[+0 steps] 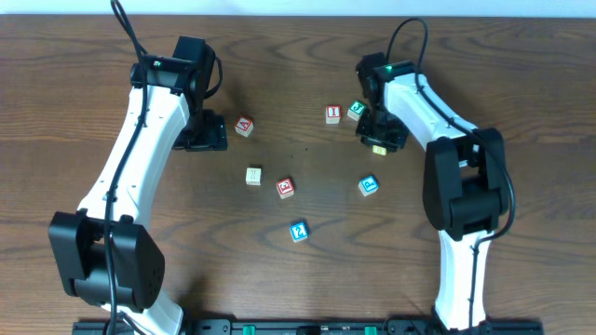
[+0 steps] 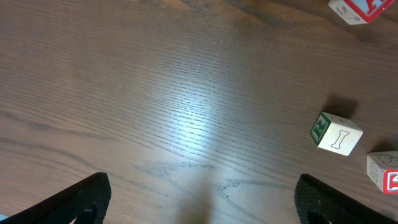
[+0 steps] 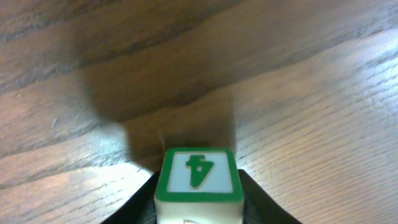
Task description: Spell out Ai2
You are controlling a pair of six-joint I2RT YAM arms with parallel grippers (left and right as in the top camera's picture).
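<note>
Holding a stray cube; the Ai2 letters lie scattered on the counter (image 1: pixel 279 56).
Right pincer (image 1: pixel 380 132) pinches green 4 cube (image 3: pixel 198 174), probably to clear it; left pincer (image 2: pixel 200 202), spread, beside A cube (image 1: pixel 244 126); I cube (image 1: pixel 332 114) to its right; 2 cube (image 1: pixel 299 231) right and nearer the robot.

Cube A (image 1: pixel 244 126) farther from the robot than cube I (image 1: pixel 332 113)

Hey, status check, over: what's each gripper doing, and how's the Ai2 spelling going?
Left gripper open, empty. Right gripper shut on green 4 cube, not a task letter. Red A cube loose, untouched. Nothing blocking it.
</note>
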